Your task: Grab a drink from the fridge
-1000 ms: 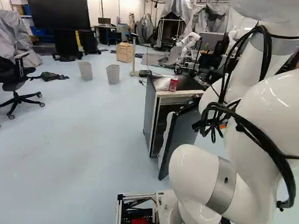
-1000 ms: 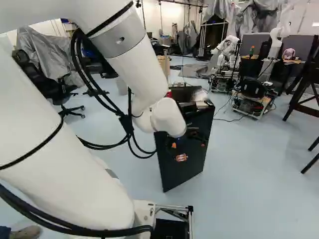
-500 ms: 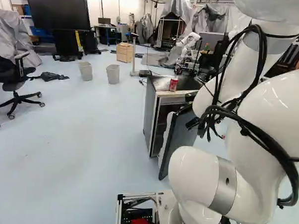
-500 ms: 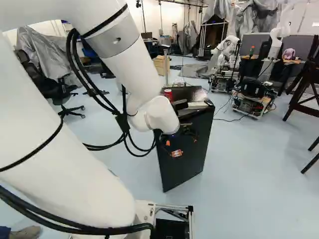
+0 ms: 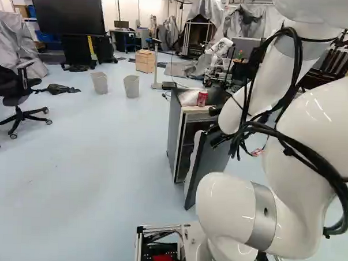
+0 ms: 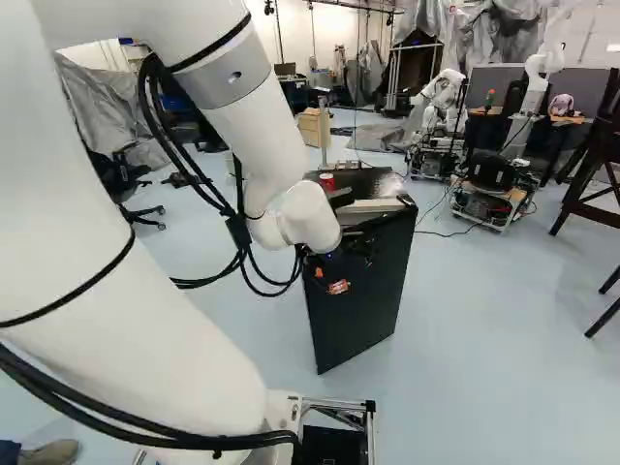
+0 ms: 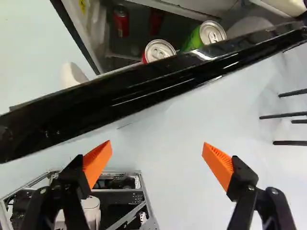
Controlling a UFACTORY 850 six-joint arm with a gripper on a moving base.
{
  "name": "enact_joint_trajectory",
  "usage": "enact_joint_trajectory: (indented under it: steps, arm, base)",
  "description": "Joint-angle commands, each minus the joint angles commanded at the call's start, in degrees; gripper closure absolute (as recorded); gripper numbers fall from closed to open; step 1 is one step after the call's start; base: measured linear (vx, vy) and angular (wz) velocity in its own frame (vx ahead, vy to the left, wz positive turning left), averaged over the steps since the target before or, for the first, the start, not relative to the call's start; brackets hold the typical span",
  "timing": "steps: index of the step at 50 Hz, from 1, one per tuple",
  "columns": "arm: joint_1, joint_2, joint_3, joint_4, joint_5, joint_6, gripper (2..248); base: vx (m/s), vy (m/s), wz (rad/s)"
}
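The gripper (image 6: 329, 280) hangs before the dark door in the right base view. The same gripper (image 7: 157, 165) stands wide open in the wrist view, nothing between its orange pads. Ahead of it, the black edge of the fridge door (image 7: 120, 93) runs across. Beyond that edge a silver-topped red can (image 7: 159, 50) and a green can (image 7: 206, 36) stand side by side, partly hidden; another red can (image 7: 121, 21) is deeper inside. In the left base view the fridge (image 5: 174, 130) has its door (image 5: 210, 161) swung open. A red can (image 5: 202, 97) stands on top.
Two grey bins (image 5: 99, 82) and a black office chair (image 5: 17, 89) are at the left of the left base view. Another robot (image 6: 446, 102) stands behind the fridge. At the right of the right base view is a dark wooden stand (image 6: 591, 174).
The arm's wrist and gripper have shifted left in both base views, with the gripper rising slightly in the right base view. The base, fridge and door have kept their places.
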Motion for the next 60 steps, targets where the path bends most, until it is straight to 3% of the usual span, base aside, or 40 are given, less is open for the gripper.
enact_joint_trajectory:
  steps: [60]
  arm:
    - [8.52, -6.2, -6.35, 0.0, 0.0, 0.0, 3]
  base:
    - [0.0, 0.0, 0.0]
